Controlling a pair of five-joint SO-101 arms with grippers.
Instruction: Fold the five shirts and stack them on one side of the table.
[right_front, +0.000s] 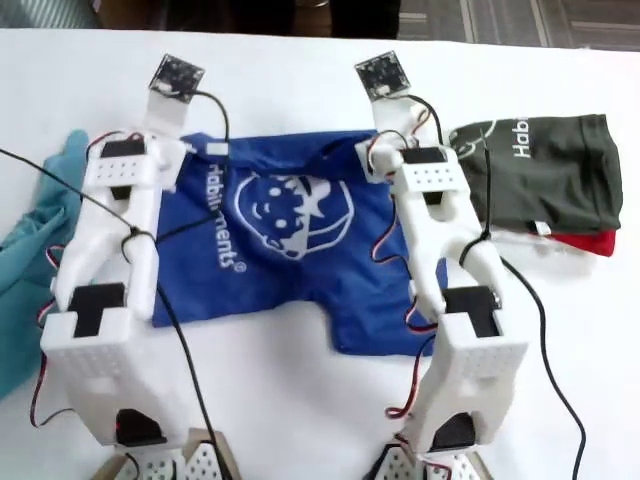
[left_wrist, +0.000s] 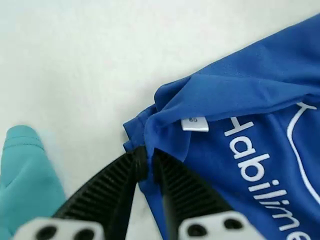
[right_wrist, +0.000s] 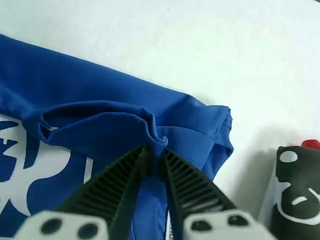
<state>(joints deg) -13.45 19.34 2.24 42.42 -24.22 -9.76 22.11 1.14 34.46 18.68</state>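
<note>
A blue shirt (right_front: 285, 250) with a white print lies spread in the middle of the table, between both arms. My left gripper (left_wrist: 148, 161) is shut on a bunched corner of the blue shirt (left_wrist: 250, 110), near its white neck label (left_wrist: 195, 123). My right gripper (right_wrist: 155, 150) is shut on a pinched fold of the blue shirt (right_wrist: 100, 120) at its far right corner. In the high view the left gripper (right_front: 190, 150) and right gripper (right_front: 372, 150) sit at the shirt's far edge. A folded dark green shirt (right_front: 545, 175) rests on a red shirt (right_front: 585, 243).
A teal shirt (right_front: 35, 250) lies crumpled at the table's left edge, also in the left wrist view as teal shirt (left_wrist: 25, 175). The green shirt (right_wrist: 295, 195) lies close to my right gripper. Bare white table (right_front: 300, 70) runs along the far side.
</note>
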